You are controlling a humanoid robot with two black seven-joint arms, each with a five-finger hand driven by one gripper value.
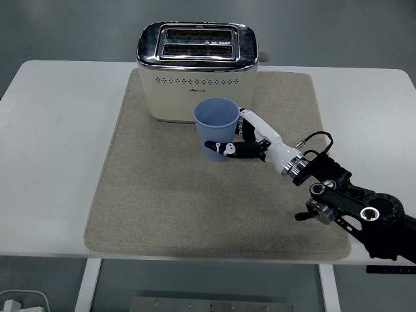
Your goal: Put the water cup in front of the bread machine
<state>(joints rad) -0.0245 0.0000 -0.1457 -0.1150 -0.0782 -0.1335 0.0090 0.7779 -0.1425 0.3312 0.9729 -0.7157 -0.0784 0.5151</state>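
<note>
Table: white, rounded corners
Mat: beige, on table
Floor: grey-blue
Table leg: white, lower left

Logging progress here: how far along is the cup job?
Picked up: the right hand grips the blue cup. It is now in front of the cream toaster, over the beige mat. Left: setting it down and letting go; whether it already touches the mat is unclear.

We see the right hand gripping the blue water cup just before the bread machine, over the mat.
</note>
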